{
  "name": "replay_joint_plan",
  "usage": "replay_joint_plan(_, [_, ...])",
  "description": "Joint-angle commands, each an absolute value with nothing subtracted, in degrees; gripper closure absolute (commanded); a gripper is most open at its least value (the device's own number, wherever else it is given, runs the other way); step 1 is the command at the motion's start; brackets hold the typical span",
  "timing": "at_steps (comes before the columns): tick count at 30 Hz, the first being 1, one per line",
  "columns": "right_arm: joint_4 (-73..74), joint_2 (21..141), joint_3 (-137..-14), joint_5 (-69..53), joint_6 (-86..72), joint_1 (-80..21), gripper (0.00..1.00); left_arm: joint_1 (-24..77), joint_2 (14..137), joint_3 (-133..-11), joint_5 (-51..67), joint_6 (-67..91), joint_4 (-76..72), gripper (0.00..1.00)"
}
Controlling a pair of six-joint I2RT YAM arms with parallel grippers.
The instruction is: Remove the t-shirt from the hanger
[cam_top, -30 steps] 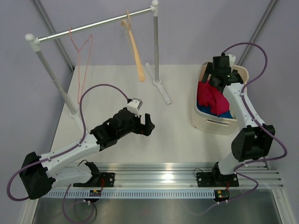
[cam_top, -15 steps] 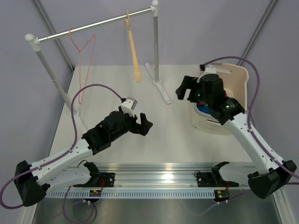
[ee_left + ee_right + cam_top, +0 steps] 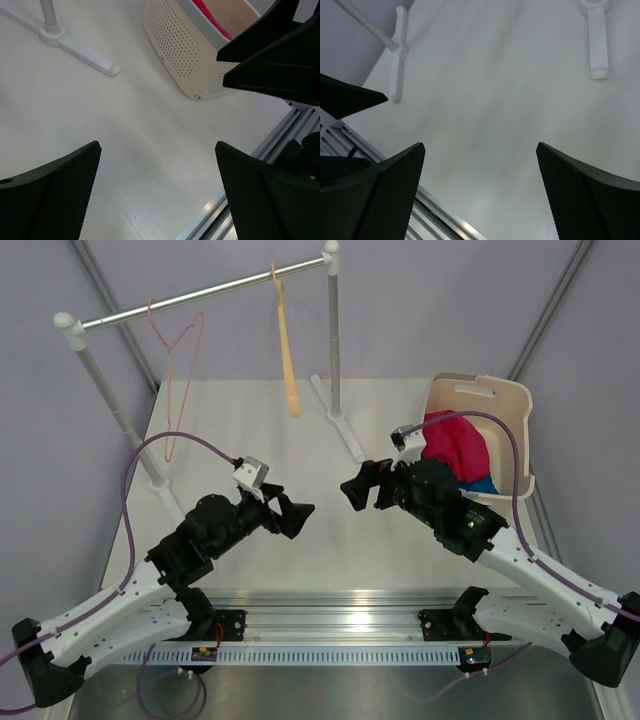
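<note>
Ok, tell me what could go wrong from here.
1. The left arm and right arm point open jaws at each other, close together at mid-table; a careless move may knock them together.
2. The right arm's purple cable loops over the basket, where the red garment is heaped; it might snag.

I log the tan wooden hanger [image 3: 288, 360] on the silver metal rail [image 3: 200, 291], back left; the cream perforated plastic basket [image 3: 505, 405] right of it.
</note>
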State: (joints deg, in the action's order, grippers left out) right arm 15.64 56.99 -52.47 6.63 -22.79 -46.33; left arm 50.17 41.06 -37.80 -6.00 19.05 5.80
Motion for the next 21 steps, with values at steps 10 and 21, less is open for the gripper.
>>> replay_joint_plan(10, [2.9, 48.08, -43.68, 16.45, -24.61, -46.32, 0.0, 50.27, 40.6, -34.8, -3.78, 16.0, -2.46, 0.01])
replay_joint_plan(21, [4.39, 47.29, -44.03, 15.91, -23.91, -46.32, 0.01, 50.36, 40.96, -34.81, -6.24, 15.29, -1.67, 0.01])
